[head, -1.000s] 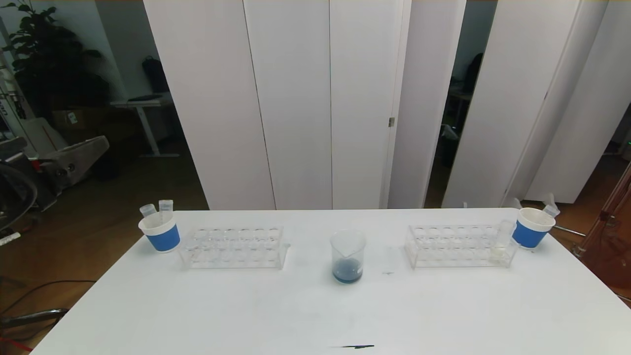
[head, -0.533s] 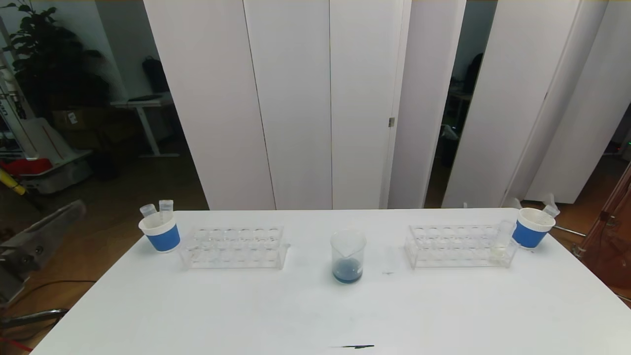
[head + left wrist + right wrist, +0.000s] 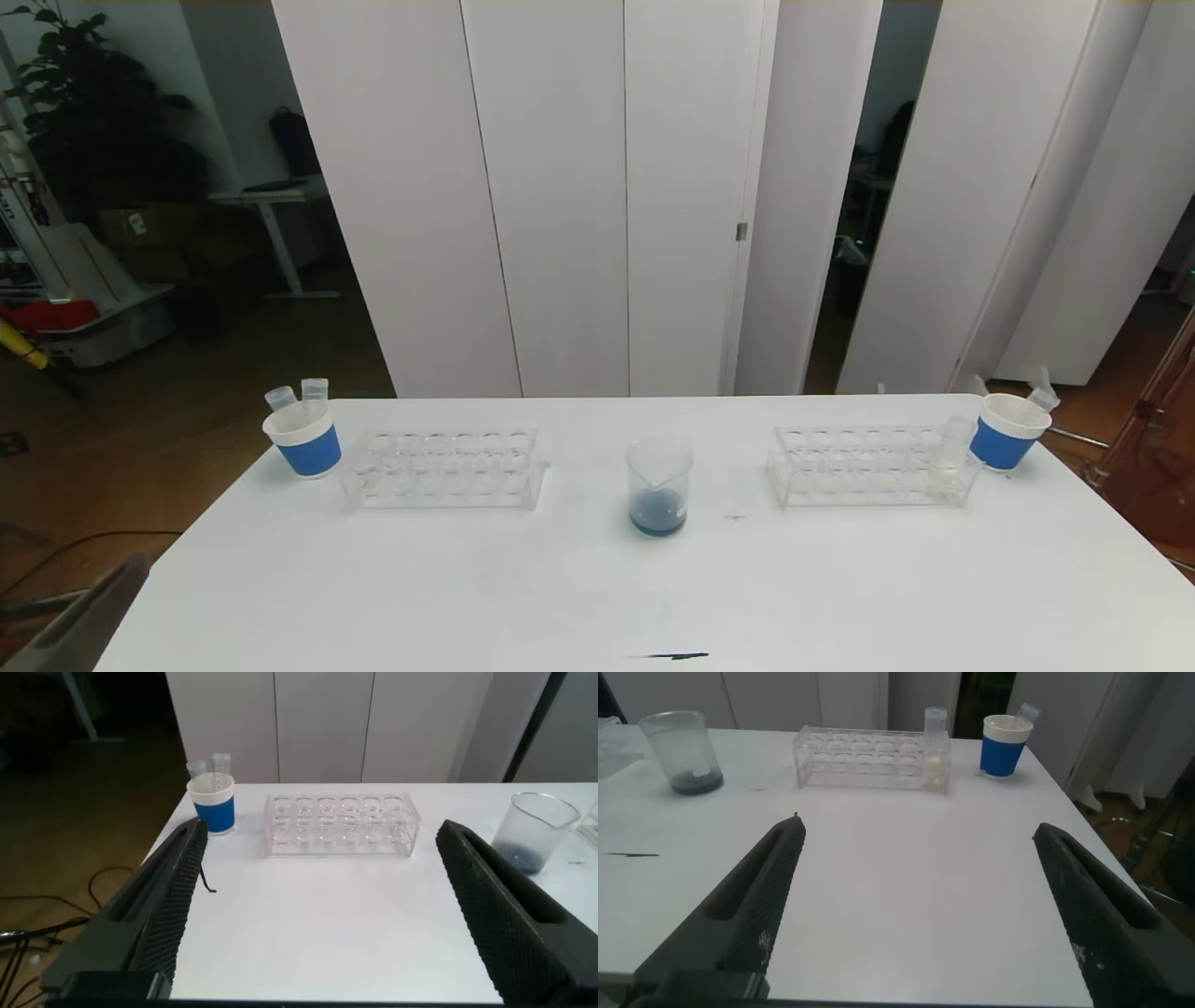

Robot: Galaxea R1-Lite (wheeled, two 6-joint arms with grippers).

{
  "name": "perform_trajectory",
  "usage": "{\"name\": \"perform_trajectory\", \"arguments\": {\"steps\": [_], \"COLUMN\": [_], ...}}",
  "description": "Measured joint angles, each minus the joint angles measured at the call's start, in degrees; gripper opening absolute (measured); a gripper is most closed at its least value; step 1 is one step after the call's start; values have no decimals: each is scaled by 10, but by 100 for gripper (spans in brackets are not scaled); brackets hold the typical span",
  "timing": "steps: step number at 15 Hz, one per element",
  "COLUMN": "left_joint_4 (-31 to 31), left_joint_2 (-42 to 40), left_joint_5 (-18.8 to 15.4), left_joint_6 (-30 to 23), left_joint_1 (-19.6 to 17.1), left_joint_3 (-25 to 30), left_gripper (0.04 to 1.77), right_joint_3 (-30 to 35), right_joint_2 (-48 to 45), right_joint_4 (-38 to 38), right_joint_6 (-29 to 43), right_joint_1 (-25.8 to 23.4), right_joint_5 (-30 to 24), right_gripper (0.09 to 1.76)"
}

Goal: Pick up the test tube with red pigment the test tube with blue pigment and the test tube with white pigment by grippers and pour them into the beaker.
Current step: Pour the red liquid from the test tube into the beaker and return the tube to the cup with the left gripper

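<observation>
The beaker [image 3: 659, 485] stands at the table's middle with dark blue liquid at its bottom; it also shows in the left wrist view [image 3: 537, 833] and the right wrist view [image 3: 687, 751]. The test tube with white pigment [image 3: 950, 455] stands upright in the right rack's end slot, also in the right wrist view [image 3: 935, 743]. No tube with blue or red pigment is in view. My left gripper [image 3: 322, 829] is open and empty, off the table's left front corner; one of its fingers [image 3: 84, 623] shows in the head view. My right gripper [image 3: 920, 829] is open and empty over the near right table.
An empty clear rack [image 3: 441, 469] stands left of the beaker, and the right rack [image 3: 864, 467] stands to its right. A blue-banded paper cup [image 3: 303, 439] holding two empty tubes is at far left. Another cup [image 3: 1006, 431] holding a tube is at far right. A dark mark [image 3: 674, 656] lies near the front edge.
My left arm has dropped from the left side down to the lower left corner of the head view. The things on the table have not moved.
</observation>
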State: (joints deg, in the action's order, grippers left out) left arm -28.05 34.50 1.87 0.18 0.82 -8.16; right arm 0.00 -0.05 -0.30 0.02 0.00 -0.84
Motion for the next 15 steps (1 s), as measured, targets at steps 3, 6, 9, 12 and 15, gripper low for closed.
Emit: {"name": "perform_trajectory", "arguments": {"steps": [3,6,9,12,15], "left_joint_4": [25,117,138,174,229], "left_joint_2": [-78,-157,-202,-235,-286], "left_joint_5": [3,-2,-9,-12,-13], "left_joint_6": [0,-6,-29,-84,-102], "left_joint_1": [-1,-19,-29,-20,-12], "left_joint_3": [57,77,81,82,82], "left_gripper": [175,175,175,175,175], "right_joint_3": [0,0,0,0,0], "right_joint_2": [0,0,0,0,0], "right_joint_4": [0,0,0,0,0], "right_joint_6": [0,0,0,0,0], "right_joint_1": [0,0,0,0,0], "right_joint_5": [0,0,0,0,0], "right_gripper": [175,175,175,175,175]}}
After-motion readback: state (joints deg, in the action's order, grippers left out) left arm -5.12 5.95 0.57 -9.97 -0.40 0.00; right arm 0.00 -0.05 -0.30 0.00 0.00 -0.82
